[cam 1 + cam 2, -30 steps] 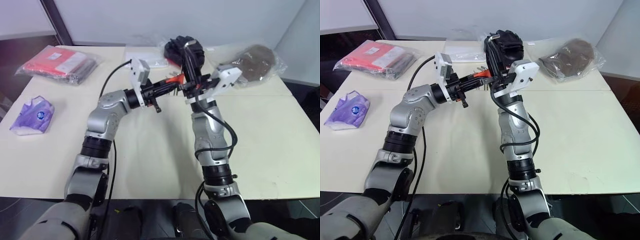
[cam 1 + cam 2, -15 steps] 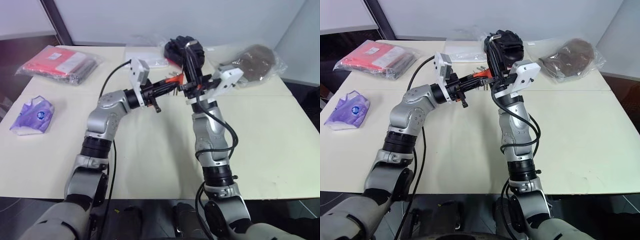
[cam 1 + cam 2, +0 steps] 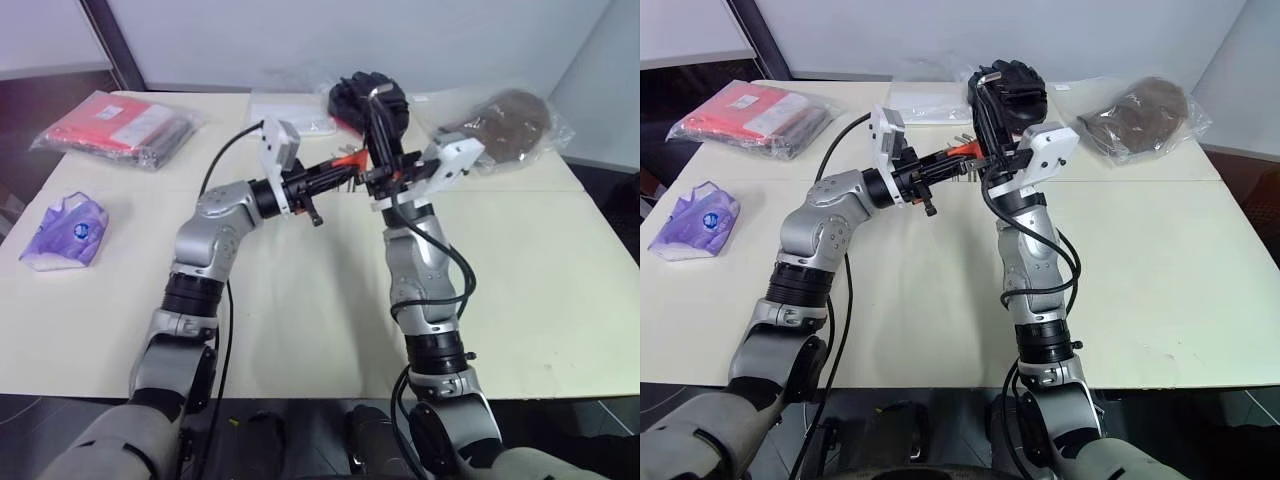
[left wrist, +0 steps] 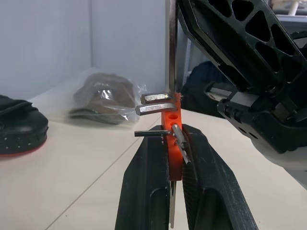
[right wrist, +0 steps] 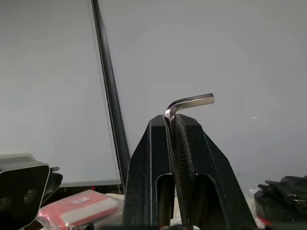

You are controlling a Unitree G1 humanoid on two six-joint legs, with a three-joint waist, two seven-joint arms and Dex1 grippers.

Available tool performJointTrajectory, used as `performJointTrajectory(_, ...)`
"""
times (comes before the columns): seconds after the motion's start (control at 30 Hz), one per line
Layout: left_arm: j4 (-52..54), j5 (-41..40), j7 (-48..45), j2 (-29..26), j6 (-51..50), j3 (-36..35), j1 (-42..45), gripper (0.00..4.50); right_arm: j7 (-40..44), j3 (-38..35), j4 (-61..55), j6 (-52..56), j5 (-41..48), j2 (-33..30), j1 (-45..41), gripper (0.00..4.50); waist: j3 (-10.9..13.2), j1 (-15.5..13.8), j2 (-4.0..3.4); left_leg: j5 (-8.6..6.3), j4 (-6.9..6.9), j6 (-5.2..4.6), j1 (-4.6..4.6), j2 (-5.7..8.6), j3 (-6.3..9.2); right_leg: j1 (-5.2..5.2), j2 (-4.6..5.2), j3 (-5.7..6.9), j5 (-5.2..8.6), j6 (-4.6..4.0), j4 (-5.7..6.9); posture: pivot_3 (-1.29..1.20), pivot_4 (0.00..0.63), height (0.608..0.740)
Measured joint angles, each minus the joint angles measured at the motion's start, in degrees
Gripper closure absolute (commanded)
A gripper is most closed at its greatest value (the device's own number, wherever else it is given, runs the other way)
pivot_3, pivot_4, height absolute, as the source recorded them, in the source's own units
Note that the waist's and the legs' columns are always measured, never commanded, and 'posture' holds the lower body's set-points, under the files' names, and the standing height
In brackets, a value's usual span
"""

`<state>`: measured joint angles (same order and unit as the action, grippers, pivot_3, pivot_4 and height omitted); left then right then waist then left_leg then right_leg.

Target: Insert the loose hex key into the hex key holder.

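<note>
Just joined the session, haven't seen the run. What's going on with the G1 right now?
Both arms are raised over the table, tools close together. The left tool is shut on the orange hex key holder, which already has a few keys sticking out. The right tool is shut on the loose hex key, bent end poking out past its fingertips. The long shank stands right at the holder; whether it is seated I cannot tell.

Loose hex key (image 5: pixel 188 102): bright smooth metal. Holder (image 4: pixel 171 125): matt orange plastic. Counter (image 3: pixel 300 300): matt cream. Pincer pads (image 4: pixel 204 191): ribbed black.

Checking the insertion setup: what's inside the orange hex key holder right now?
The hex key holder carries several grey keys, bent ends sticking out, and shows empty holes. The left gripper covers its lower part.
</note>
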<state>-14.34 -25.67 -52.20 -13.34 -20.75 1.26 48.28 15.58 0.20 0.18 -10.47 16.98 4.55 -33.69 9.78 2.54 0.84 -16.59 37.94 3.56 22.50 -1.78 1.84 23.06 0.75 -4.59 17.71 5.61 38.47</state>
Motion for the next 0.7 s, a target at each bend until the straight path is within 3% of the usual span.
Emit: performJointTrajectory(0.7,0.31,-0.01,0.01,-0.01,-0.07,-0.01,0.0,4.5,-0.08,0.01,-0.03,0.0,0.01,-0.77,0.06,4.47,0.0,0.0,0.0,0.0,0.0,0.0,0.0,0.0,0.0,0.0,0.0,0.0,0.0,0.0,0.0,0.0,0.15,0.74)
